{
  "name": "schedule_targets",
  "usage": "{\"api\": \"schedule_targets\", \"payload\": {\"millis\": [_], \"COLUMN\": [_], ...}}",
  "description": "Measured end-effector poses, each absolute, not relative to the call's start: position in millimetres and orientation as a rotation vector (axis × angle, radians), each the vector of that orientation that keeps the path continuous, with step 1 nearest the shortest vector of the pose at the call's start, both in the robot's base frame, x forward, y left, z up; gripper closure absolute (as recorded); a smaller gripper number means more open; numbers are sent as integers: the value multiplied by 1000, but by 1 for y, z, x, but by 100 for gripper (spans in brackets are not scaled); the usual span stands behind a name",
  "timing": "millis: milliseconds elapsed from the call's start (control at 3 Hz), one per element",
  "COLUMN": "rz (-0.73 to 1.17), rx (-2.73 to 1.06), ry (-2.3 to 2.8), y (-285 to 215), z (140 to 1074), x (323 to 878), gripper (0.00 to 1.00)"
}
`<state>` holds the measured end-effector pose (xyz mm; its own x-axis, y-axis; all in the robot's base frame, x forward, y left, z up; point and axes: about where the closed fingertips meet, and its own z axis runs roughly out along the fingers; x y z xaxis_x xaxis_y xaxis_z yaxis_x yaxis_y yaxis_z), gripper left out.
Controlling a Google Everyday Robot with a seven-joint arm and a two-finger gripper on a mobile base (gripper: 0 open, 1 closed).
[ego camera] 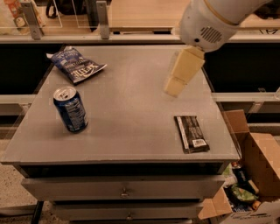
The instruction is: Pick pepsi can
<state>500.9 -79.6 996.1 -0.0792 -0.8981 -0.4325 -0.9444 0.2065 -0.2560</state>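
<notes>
Well apart: pepsi can [70, 109] at left edge of table [131, 118], gripper [174, 89] over center-right, empty, open or closed unclear.

table: grey flat-top cabinet [131, 135] filling the middle, with two knobbed drawers [124, 189] at 6 o'clock
floor [11, 197]: pale, speckled, at 8 o'clock
box: open cardboard box [262, 162] at 4 o'clock, right beside the cabinet
back: wooden counter [140, 13] at 12 o'clock
gripper [174, 87]: over the tabletop, 1 o'clock
</notes>
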Motion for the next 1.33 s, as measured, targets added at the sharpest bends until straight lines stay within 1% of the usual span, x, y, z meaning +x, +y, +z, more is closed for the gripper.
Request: {"api": "schedule_targets", "payload": {"millis": [333, 667, 1000, 1333], "rz": [214, 327, 405, 408], "rx": [-1715, -1723, -1723, -1727], "ry": [1923, 1859, 1800, 1797], "y": [-20, 28, 69, 74], "z": [990, 976, 964, 961], "x": [509, 501, 476, 474], "gripper": [0, 0, 0, 0]}}
